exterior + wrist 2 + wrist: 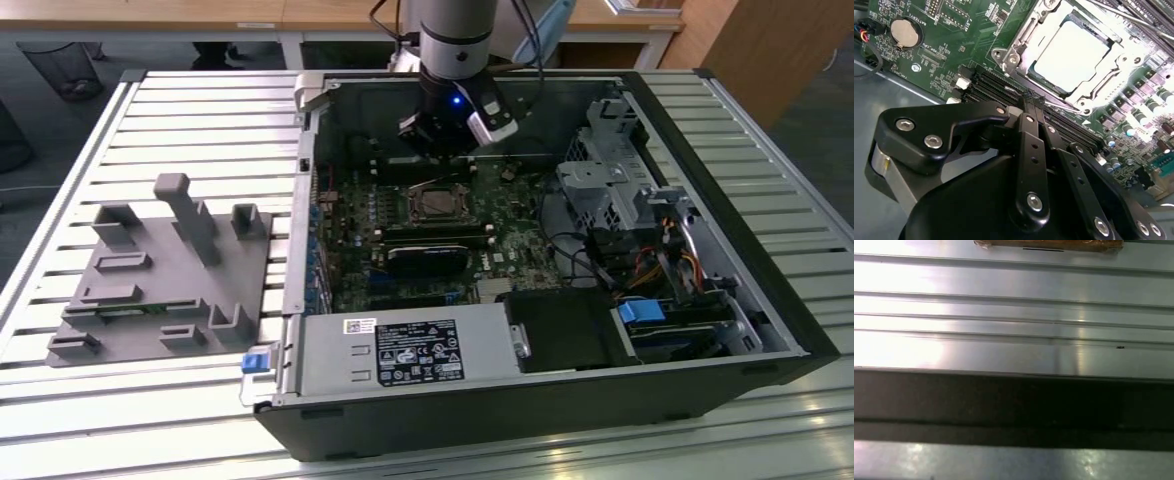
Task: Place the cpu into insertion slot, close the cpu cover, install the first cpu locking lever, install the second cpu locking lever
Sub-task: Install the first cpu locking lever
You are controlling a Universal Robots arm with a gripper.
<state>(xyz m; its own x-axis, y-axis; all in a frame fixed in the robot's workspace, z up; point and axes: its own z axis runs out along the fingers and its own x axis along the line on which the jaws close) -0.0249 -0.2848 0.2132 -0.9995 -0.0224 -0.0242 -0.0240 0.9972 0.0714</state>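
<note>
Open computer case (534,420) lying on the slatted metal worktop (174,110), taking the middle and right of the exterior view. Inside, a green circuit board (350,275) with the insertion slot (414,200) near the centre of the frame. Seated in the slot, the cpu (1069,50), pale metal top up, with the cpu cover (1021,37) lying flat around it and the chip showing through its window. Also in the case: a silver power supply box (400,350) at lower middle, then drive cages and cables (641,260) toward the exterior view's right.

Gripper (447,135) hanging inside the case at upper middle, above the slot in the frame and apart from it. In the second wrist view, jaws pressed together tip to tip, holding nothing, close over the black memory slots (989,85).

On the worktop at the exterior view's left, a grey fixture block (160,270). Beyond the worktop, along the top edge, wooden tables (200,12), a mesh bin (60,65) and dark floor.
</note>
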